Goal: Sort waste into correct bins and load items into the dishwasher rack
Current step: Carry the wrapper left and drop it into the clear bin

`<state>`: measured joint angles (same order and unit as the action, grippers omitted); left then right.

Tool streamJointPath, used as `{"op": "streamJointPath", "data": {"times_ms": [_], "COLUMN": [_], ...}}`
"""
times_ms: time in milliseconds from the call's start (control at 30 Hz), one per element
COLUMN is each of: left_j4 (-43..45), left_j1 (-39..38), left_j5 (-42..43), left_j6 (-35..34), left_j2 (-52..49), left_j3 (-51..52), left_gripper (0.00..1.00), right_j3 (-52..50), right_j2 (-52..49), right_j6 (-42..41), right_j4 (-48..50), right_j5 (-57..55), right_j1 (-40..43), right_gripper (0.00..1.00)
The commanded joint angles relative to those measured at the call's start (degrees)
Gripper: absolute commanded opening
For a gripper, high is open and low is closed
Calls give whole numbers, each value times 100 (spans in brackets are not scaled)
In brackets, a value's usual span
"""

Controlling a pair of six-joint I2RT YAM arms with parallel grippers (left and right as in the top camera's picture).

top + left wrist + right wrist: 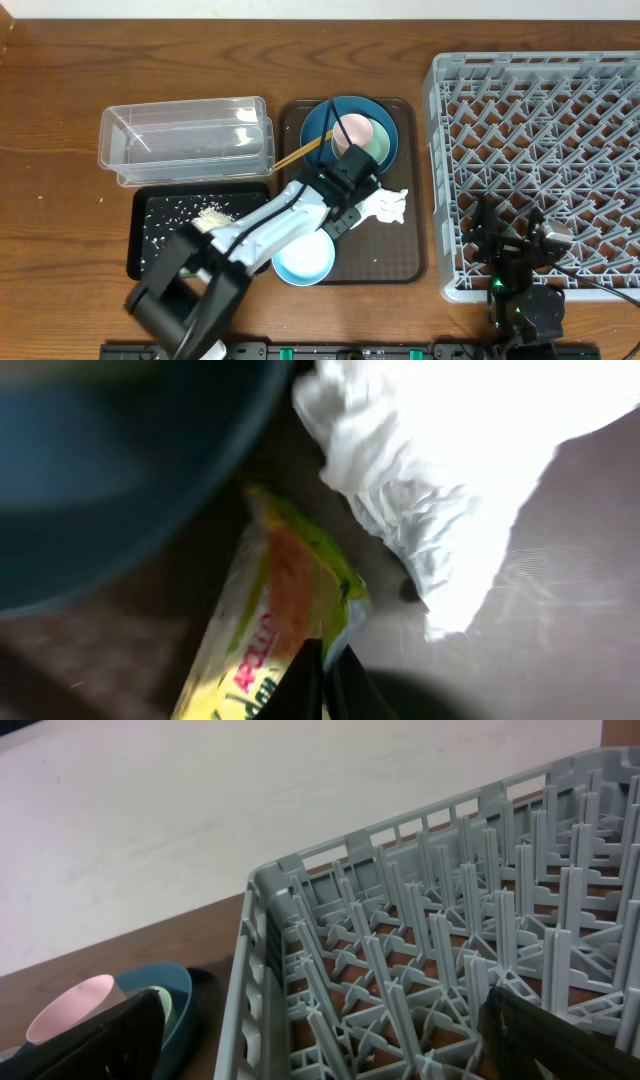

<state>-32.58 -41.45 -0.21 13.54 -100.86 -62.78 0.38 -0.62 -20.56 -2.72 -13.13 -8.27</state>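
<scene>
My left gripper (325, 682) is shut on the edge of the yellow-green snack wrapper (268, 622), which lies on the brown serving tray between the dark-blue plate (100, 450) and the crumpled white napkin (430, 470). In the overhead view the left gripper (358, 200) is beside the napkin (388, 206), just in front of the plate (322, 122). The plate holds the mint-green bowl (378, 140) and the pink cup (352, 130). The white bowl (303, 260) sits at the tray's front. Rice grains (205, 215) lie in the black tray (145, 255). My right gripper (330, 1030) is open over the rack's front-left corner (505, 232).
The clear tub (185, 135) stands behind the black tray. Chopsticks (298, 153) lean off the plate's left side. The brown serving tray (400, 262) sits between the bins and the grey rack (560, 110), whose near wall shows in the right wrist view (255, 950).
</scene>
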Motion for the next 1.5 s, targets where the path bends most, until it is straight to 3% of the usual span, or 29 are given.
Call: {"op": "streamJointPath", "data": {"times_ms": [0,333,567,900,1167,1267,1333,1367,1467], "left_j4": [-2,0,398,1425,1727,1716,1711,1729,1821], "left_j1": [20,81,761,2496,3115,3156,3156,3156,3150], "left_j5": [-44,-107,-1209,-1421,-1419,-1423,-1423,-1423,-1421], "left_j6": [-9,-13,-389,-398,-396,-396,-396,-396,-396], "left_j2": [483,1652,2155,1768,1147,1014,990,990,1025], "left_j3": [20,20,20,20,20,20,20,20,20], "left_gripper": [6,6,6,6,9,17,45,51,54], "right_j3": [-7,-7,-7,-7,-7,-7,-7,-7,-7], "right_j2": [31,31,31,31,31,31,31,31,31], "right_j6": [28,28,28,28,28,28,28,28,28], "right_j4": [-26,-26,-26,-26,-26,-26,-26,-26,-26], "right_j5": [-59,-59,-57,-57,-57,-59,-59,-59,-59], "right_j1": [33,33,33,33,33,33,33,33,33], "right_gripper": [99,99,99,99,99,99,99,99,99]}}
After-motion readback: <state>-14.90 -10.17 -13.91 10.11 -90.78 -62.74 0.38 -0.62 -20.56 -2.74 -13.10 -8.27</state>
